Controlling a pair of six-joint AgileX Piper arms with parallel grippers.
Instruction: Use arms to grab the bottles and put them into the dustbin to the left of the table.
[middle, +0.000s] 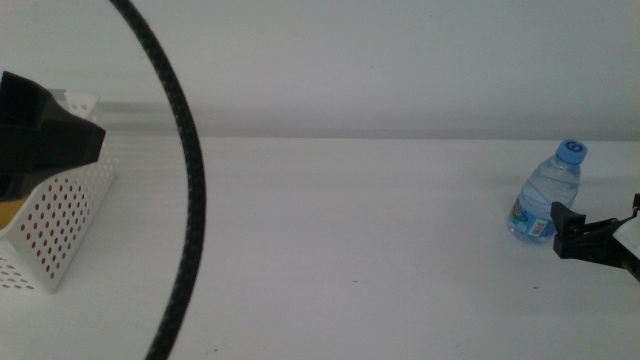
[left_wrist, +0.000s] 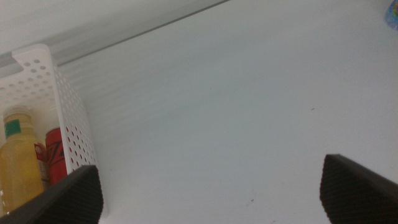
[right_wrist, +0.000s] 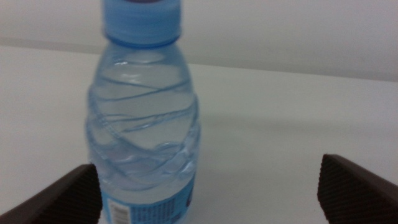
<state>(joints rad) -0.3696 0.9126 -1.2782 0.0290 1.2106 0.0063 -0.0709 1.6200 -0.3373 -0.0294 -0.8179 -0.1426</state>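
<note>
Dark jaws of the right gripper stand spread, the water bottle off-centre toward one jaw, upright near the table edge; closing now could tip it. Left gripper, also spread, waits beside the dustbin holding the juice bottle and can

Water bottle upright (juice bottle binned).

The left arm comes in over the table's left edge, a thick black cable arcing beside it. Its left gripper holds its jaws spread wide apart. The right gripper sits low near the table's right edge, jaws likewise spread wide.
</note>
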